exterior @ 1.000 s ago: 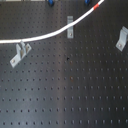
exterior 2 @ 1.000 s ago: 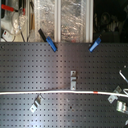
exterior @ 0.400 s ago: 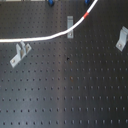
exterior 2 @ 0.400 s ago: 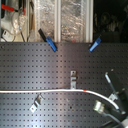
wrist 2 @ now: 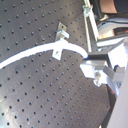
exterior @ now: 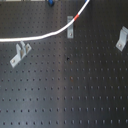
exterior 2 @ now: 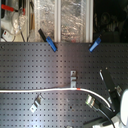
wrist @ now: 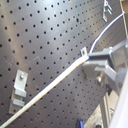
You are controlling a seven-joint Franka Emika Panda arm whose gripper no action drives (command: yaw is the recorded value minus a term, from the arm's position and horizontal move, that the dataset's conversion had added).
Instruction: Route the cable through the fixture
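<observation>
The white cable (exterior: 35, 37) runs in from the first exterior view's left, curves up past the middle metal bracket (exterior: 71, 27) and leaves at the top. Its red band (exterior: 76, 16) sits just beyond that bracket. In the second exterior view the cable (exterior 2: 45, 91) lies straight, passes just under the middle bracket (exterior 2: 74, 78) and bends down into my gripper (exterior 2: 101, 100). Both wrist views show the gripper (wrist: 93, 59) (wrist 2: 93, 63) shut on the cable (wrist: 50, 87) (wrist 2: 35, 51). Whether the cable sits inside the bracket I cannot tell.
On the black perforated board (exterior: 70, 90) two more brackets stand in the first exterior view, one at the left (exterior: 20, 52) and one at the right (exterior: 121, 39). Two blue clamps (exterior 2: 50, 42) (exterior 2: 95, 45) hold the board's far edge in the second exterior view, with clutter behind them.
My gripper has moved towards the second exterior view's left, bowing the cable's end. In the first exterior view the red band slid down and left, closer to the middle bracket.
</observation>
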